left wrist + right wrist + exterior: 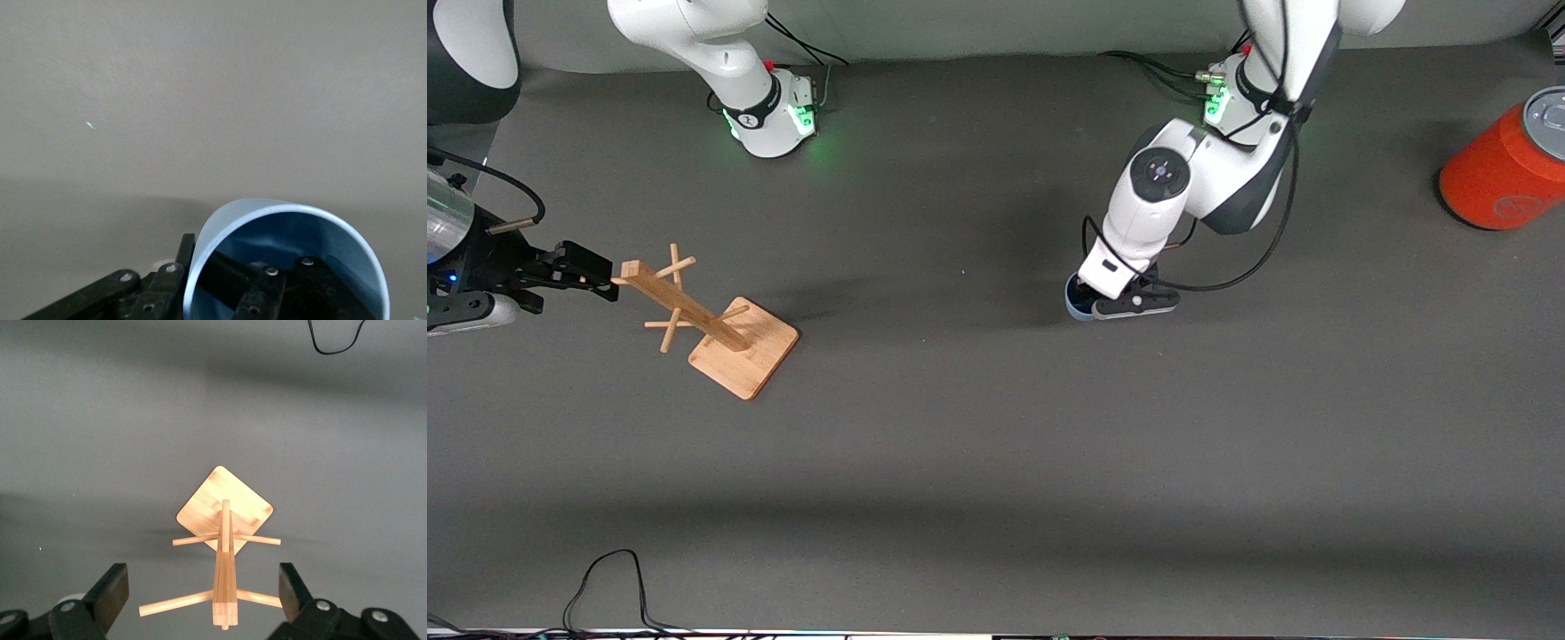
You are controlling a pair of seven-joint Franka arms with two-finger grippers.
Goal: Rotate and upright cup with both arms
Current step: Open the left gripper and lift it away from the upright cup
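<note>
I'm seeing the left gripper [1113,300] moving above the grey surface [996,462], about mid-table toward the left arm's end, and pinching the cup [1077,302]. In the left wrist view the cup's [287,253] rim is wrapping around one of the fingers [267,290], so that one is sitting inside the mouth while the other finger [160,287] is pressing on the outside wall; the wall is clamped between them. The mouth is facing up into the wrist camera, tilted a little, so the long axis is running roughly along the gripper's own approach line. From the front camera only a sliver of blue is showing under the wrist, so I can't tell whether the base is touching the surface.

The right gripper [605,277] is waiting up at the right arm's end, over the top of the wooden peg stand [720,324], with its fingers [113,590] spread wide on either side of the post and gripping nothing. The stand is standing on its square base.

Farther up, an orange can [1507,164] is standing at the left arm's end of the surface.
</note>
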